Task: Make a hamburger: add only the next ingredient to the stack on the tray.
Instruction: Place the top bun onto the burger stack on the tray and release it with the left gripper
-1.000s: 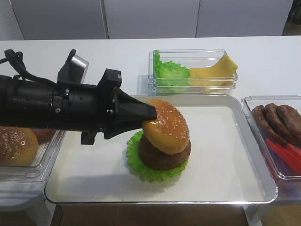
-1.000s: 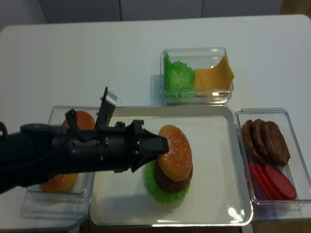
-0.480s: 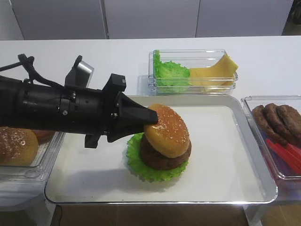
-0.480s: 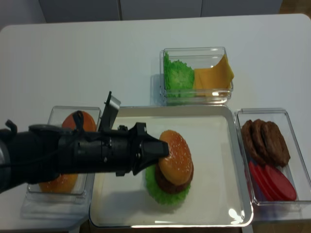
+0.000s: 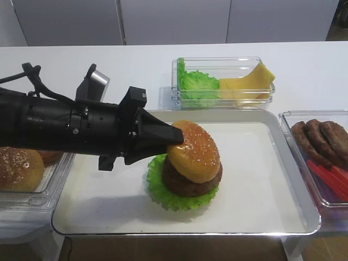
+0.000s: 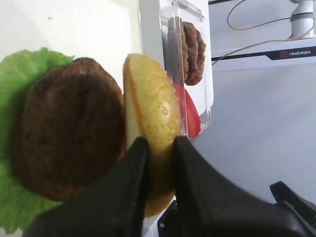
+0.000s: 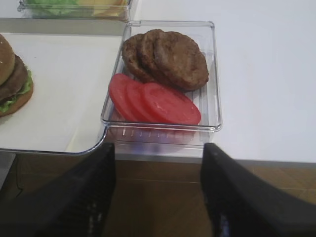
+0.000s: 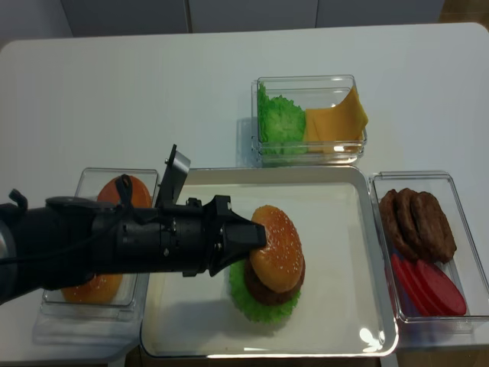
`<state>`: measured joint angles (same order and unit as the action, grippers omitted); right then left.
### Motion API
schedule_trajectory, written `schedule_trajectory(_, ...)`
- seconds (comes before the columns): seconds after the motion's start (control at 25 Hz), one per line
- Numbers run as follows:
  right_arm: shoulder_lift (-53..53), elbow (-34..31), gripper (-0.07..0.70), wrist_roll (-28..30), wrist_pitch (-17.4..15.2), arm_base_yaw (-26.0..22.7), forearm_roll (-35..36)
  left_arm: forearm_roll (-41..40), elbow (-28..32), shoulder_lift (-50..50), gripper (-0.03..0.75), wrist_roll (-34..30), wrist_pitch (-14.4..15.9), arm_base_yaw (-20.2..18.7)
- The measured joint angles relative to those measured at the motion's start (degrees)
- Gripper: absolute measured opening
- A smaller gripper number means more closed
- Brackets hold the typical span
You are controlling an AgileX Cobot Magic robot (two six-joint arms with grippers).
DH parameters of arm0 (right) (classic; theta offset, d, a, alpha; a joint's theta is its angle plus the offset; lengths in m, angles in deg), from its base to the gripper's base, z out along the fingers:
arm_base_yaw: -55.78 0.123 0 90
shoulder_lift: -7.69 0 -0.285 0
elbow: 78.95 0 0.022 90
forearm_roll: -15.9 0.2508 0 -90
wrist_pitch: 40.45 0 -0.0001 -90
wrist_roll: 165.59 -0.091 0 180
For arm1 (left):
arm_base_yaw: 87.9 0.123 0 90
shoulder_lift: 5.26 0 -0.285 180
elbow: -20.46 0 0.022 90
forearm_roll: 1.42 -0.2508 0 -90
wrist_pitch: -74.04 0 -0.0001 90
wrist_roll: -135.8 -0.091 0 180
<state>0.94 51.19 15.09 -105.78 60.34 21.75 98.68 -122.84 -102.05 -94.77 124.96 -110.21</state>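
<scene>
Nearest the camera, the tray [image 5: 293, 220] shows its silver front rim, and on its cream floor sits the stack: a ruffled lettuce leaf [image 5: 163, 190] with the dark patty [image 5: 187, 182] on top. Over that patty the left gripper [image 5: 175, 137] is pressed together on the left edge of the sesame bun top [image 5: 194, 151], pinching it between both fingers; the left wrist view shows the rim of the bun clamped there, the bun tilted, with one side down near the patty and the gripped side raised. To finish well, the tilt should likely be levelled so the flat underside meets the patty squarely and centred, and only then should the fingers part, drawing back to the left without dragging the bun or catching the lettuce. A release while tilted risks the bun sliding off toward the right. The right gripper [image 7: 158, 192] hangs apart just past the table's near edge with its fingers spread and nothing between them, near the box of patties and tomato slices [image 7: 155, 101]. Farther back stands the clear box of lettuce and cheese [image 5: 225, 81], untouched.
</scene>
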Motion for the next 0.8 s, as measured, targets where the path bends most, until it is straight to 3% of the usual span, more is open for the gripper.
schedule_trajectory(0.16,0.00,0.00,0.416,0.00,0.00,0.00,0.00,0.00,0.00,0.00,0.156,-0.08,0.00,0.00)
schedule_trajectory(0.52,0.00,0.00,0.416,0.00,0.00,0.00,0.00,-1.91,0.00,0.00,0.356,-0.14,-0.11,0.23)
schedule_trajectory(0.8,0.00,0.00,0.416,0.00,0.00,0.00,0.00,-6.88,0.00,0.00,0.424,-0.22,-0.34,0.30)
